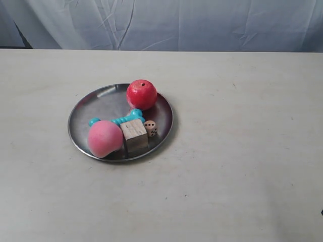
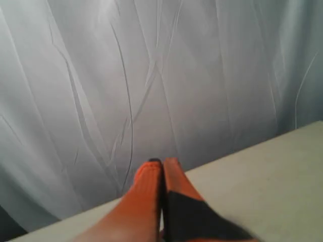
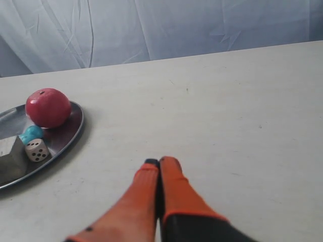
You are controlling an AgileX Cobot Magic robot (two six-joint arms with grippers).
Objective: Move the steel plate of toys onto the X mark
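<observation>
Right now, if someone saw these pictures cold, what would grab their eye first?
The shiny steel plate, left of centre on the pale table in the exterior view, crowded with toys: a red ball at its far rim, a pink egg-shaped ball at its near edge. Next, the bright orange left pincer and right pincer, both shut and empty; the right one points across the table beside the plate.

Bare table (image 1: 242, 166) all around steel plate (image 1: 81, 118)
</observation>
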